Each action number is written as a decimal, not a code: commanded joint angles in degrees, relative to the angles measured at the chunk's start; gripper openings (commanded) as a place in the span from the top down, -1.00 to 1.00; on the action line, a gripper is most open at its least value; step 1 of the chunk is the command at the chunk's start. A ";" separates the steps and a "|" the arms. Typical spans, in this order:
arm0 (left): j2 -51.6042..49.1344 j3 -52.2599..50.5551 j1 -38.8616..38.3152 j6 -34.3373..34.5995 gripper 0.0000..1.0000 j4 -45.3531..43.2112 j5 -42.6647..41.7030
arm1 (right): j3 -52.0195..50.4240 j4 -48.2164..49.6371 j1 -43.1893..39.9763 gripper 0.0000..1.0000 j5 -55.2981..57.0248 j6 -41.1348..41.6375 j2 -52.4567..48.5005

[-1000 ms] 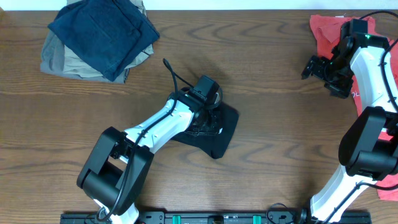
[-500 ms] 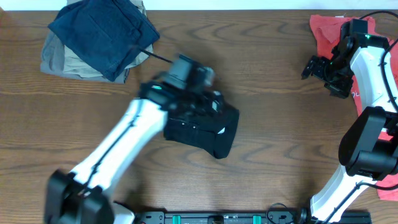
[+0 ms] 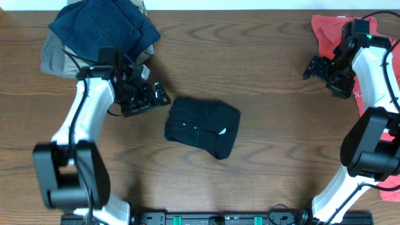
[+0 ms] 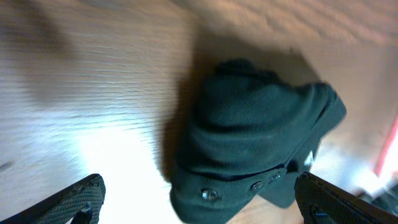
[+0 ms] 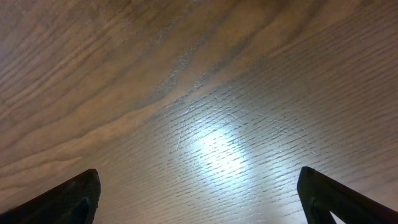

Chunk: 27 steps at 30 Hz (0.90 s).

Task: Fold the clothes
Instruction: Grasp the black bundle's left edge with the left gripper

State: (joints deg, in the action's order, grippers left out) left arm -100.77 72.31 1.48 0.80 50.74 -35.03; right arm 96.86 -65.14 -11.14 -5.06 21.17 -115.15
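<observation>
Your left gripper [image 3: 149, 98] wide open, empty, just left of folded black garment [image 3: 202, 127] mid-frame; right gripper [image 3: 312, 67] open, empty, upper right

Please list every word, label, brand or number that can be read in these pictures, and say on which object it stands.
No text can be read in any view.
Black garment: a small white mark, too small to read overhead and blurred in the left wrist view.
Red cloth: no legible print.
</observation>
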 commanded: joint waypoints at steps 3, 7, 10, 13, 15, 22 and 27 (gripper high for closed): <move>-9.16 -0.83 0.15 -10.23 -0.96 -0.66 -13.70 | 0.94 0.00 -0.07 -0.99 0.57 -0.87 -0.46; -14.93 -0.83 0.04 -13.51 -0.96 -0.66 -19.65 | 0.94 0.00 -0.04 -0.98 0.57 -0.87 -0.46; -17.88 -0.83 0.07 -14.32 -0.96 -0.66 -20.02 | 0.94 0.00 -0.04 -0.99 0.57 -0.87 -0.46; -19.50 -0.83 -0.07 -14.29 -0.96 -0.63 -20.02 | 0.94 0.00 -0.04 -0.99 0.57 -0.87 -0.46; -19.80 -0.85 -0.63 -14.29 -0.95 -0.68 -20.04 | 0.94 0.00 -0.04 -0.99 0.57 -0.87 -0.46; -19.80 -0.85 -4.24 -13.38 -0.84 -3.06 -20.02 | 0.94 0.00 -0.04 -0.99 0.57 -0.87 -0.46; -19.80 -0.85 -7.13 -10.51 -0.73 -6.01 -19.98 | 0.94 0.00 -0.04 -0.98 0.57 -0.87 -0.46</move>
State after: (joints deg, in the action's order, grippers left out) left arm -118.93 71.96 -4.19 -11.18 45.54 -55.70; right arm 96.86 -65.14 -11.14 -5.08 21.15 -115.15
